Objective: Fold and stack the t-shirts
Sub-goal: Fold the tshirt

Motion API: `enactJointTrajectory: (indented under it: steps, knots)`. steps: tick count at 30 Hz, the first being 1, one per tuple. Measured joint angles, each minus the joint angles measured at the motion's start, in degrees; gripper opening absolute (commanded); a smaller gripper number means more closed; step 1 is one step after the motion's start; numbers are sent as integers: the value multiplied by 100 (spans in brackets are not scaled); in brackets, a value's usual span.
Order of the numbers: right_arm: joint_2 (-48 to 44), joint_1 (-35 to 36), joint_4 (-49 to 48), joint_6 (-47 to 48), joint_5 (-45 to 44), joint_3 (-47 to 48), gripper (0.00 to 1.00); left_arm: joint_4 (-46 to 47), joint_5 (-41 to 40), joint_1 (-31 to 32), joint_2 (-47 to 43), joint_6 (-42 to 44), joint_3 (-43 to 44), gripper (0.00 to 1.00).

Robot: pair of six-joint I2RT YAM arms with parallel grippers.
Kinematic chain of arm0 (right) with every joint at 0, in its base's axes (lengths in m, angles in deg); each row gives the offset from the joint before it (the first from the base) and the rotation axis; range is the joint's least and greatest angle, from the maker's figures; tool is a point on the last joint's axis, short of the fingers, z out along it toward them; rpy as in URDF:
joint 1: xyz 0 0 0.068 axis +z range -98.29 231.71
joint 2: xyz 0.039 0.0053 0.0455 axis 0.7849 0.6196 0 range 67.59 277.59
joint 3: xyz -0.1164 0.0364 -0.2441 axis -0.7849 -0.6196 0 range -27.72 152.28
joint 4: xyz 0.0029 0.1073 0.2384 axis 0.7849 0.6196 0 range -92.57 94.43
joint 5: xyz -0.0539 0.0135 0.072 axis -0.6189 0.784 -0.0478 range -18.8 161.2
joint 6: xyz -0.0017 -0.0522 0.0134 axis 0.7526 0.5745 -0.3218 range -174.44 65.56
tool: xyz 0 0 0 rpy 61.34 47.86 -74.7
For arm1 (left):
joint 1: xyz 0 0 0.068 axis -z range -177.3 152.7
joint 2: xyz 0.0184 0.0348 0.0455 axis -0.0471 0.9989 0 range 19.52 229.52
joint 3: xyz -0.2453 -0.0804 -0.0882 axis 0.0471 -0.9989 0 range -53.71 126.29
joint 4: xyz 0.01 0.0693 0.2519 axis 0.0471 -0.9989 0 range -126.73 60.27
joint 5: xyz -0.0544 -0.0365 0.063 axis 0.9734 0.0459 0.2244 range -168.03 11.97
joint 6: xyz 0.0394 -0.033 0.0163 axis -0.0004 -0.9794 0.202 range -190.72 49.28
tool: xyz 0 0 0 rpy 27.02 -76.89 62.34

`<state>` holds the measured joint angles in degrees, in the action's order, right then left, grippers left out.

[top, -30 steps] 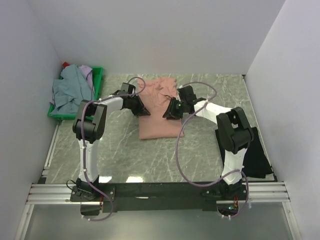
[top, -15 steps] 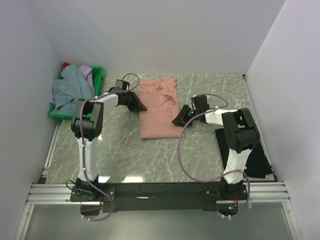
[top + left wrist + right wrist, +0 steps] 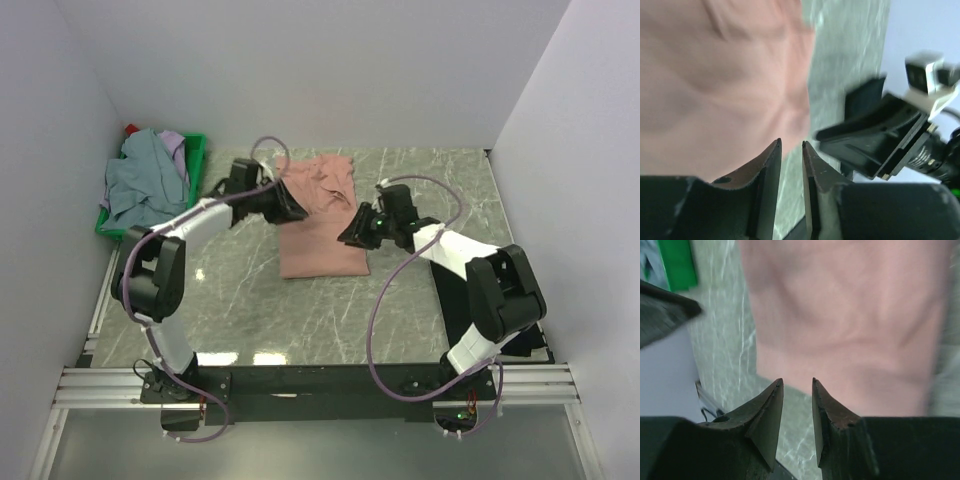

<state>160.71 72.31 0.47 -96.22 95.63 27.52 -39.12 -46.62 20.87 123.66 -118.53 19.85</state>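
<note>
A salmon-pink t-shirt point(image 3: 318, 230) lies partly folded in the middle of the table, its far part rumpled. My left gripper point(image 3: 299, 214) hangs over its left edge. In the left wrist view point(image 3: 791, 142) the jaws stand a little apart and empty, with the pink cloth point(image 3: 715, 75) beyond them. My right gripper point(image 3: 346, 238) is at the shirt's right edge. In the right wrist view point(image 3: 797, 381) it is also a little open and empty, over the table just short of the pink cloth point(image 3: 850, 315). A black t-shirt point(image 3: 452, 300) lies under my right arm.
A green crate point(image 3: 197, 160) stands at the far left, holding a grey-blue shirt point(image 3: 135, 185) and a lavender one point(image 3: 175, 150). White walls close in the table on three sides. The right gripper's body point(image 3: 880, 135) shows close in the left wrist view.
Both grippers were at the shirt's sides, and are still by its left and right edges, the left one now higher. The shirt's outline looks unchanged.
</note>
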Motion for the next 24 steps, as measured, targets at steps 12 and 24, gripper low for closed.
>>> enactJointTrajectory:
  steps: [12,24]
  knots:
    - [756,417,-492,-295,157,-721,36,562,-162,903,350,-350,-1716,24]
    - [-26,-662,-1209,-461,802,-2033,36,474,-293,654,-256,-299,-2085,35]
